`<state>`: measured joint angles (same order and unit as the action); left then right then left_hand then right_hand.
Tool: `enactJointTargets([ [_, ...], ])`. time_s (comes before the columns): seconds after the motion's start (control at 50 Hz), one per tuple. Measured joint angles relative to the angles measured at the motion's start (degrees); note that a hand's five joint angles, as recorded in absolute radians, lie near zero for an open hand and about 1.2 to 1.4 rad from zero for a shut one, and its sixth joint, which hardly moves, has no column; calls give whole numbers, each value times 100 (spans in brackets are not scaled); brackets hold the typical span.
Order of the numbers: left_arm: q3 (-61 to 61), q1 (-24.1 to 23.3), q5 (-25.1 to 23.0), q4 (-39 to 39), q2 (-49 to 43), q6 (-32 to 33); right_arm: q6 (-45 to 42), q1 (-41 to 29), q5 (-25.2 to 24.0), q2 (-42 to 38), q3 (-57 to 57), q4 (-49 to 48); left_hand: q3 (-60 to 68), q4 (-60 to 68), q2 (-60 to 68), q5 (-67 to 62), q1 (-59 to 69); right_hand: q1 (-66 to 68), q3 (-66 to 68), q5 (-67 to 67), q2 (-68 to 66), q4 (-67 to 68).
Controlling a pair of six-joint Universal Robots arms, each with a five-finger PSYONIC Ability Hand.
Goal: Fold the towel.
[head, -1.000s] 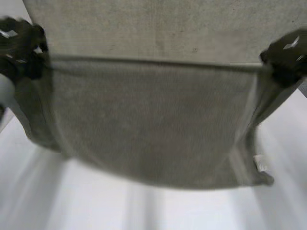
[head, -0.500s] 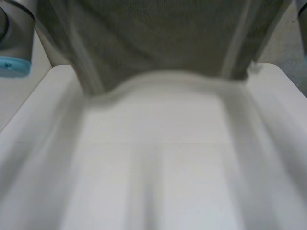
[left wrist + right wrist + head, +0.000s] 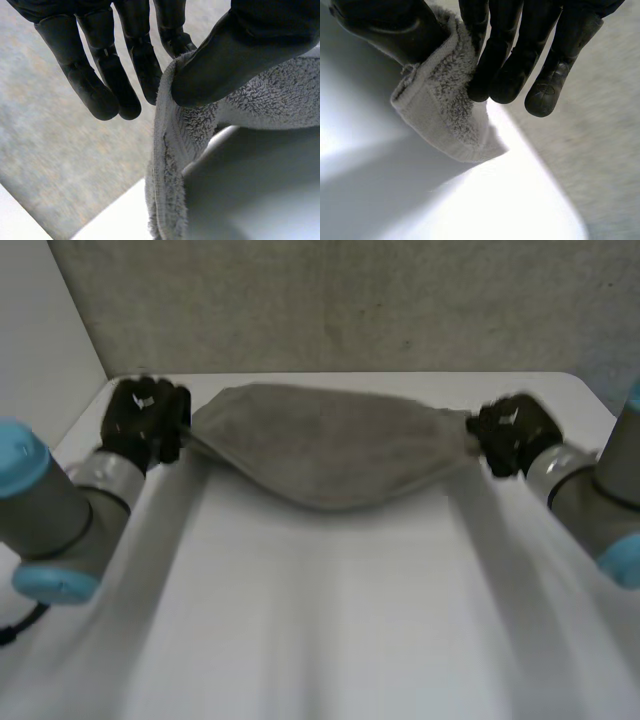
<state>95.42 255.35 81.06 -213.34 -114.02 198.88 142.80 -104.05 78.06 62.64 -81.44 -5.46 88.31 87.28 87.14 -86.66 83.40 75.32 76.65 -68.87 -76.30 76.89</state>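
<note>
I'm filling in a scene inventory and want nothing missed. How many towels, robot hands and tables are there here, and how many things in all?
Towels: 1, the grey towel, stretched between the hands.
Robot hands: 2, the left hand and the right hand, each pinching one end of the towel.
Tables: 1, the white table.
Total: 4.

On my feed the grey towel (image 3: 330, 445) is strung along the white table's (image 3: 330, 620) far edge. The left hand (image 3: 145, 420) grips its end by the far-left corner and the right hand (image 3: 512, 432) grips the other by the far-right. The middle sags toward the near edge.
</note>
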Motion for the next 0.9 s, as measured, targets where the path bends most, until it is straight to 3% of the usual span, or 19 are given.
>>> enactJointTargets([
  [0.14, 1031, 174, -123, -414, 46, 696, -20, 98, -85, 55, -672, -67, 1, 0, 0, 0, 0, 0, 0, 0, 0, 0],
  [0.3, 2019, 460, -426, -319, 1267, 1091, -117, 375, -59, 1327, -1324, 401, 1, 0, 0, 0, 0, 0, 0, 0, 0, 0],
  [0.44, 2677, 679, -761, 278, 3114, 1016, -234, 750, -201, 2731, -1703, 1369, 2, 0, 0, -2, 0, 0, 0, 0, 0, 0],
  [0.6, 2791, 740, -1056, 1034, 3862, 869, -497, 995, -519, 3306, -1674, 1878, 2, 0, 0, 0, 0, 0, 0, 0, 0, 0],
  [0.74, 2296, 708, -1177, 905, 2782, 861, -554, 976, -582, 2536, -1184, 1813, 3, 0, 0, 0, 0, 0, 0, 0, 0, 0],
  [0.9, 531, 572, -973, 836, 394, 910, -510, 592, -130, 415, 324, 1723, 3, 0, 0, 0, 0, 0, 0, 0, 0, 0],
])
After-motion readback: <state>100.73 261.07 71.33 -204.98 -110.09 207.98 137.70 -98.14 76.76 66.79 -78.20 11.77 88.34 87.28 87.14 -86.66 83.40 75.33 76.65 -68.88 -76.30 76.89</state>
